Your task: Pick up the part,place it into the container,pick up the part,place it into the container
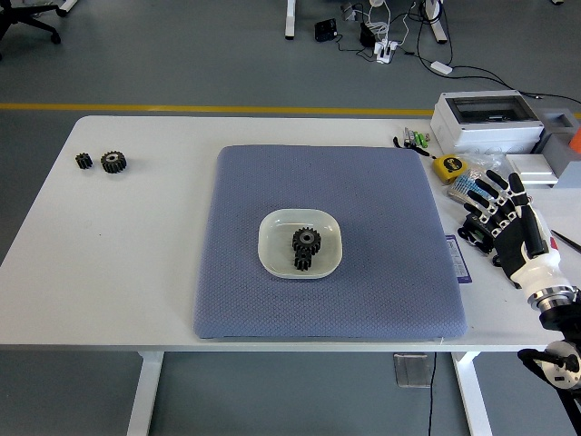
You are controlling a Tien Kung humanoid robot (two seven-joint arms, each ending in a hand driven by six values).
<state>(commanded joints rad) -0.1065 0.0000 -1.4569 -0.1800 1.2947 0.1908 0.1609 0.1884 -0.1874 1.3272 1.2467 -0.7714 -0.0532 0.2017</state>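
A white dish [300, 242] sits in the middle of the blue-grey mat [325, 240]. Two black gears [305, 246] lie inside it, the larger behind the smaller. Two more black gears rest far off at the table's left: a small one [83, 161] and a bigger one [113, 162] beside it. My right hand [502, 218] hovers at the table's right edge, off the mat, fingers spread and holding nothing. The left arm does not show.
At the back right stand a white box [486, 119], a yellow tape measure [447, 167] and small tools [415, 140]. A small black item [471, 236] lies under my right hand. An orange object [575, 140] peeks in at the right edge.
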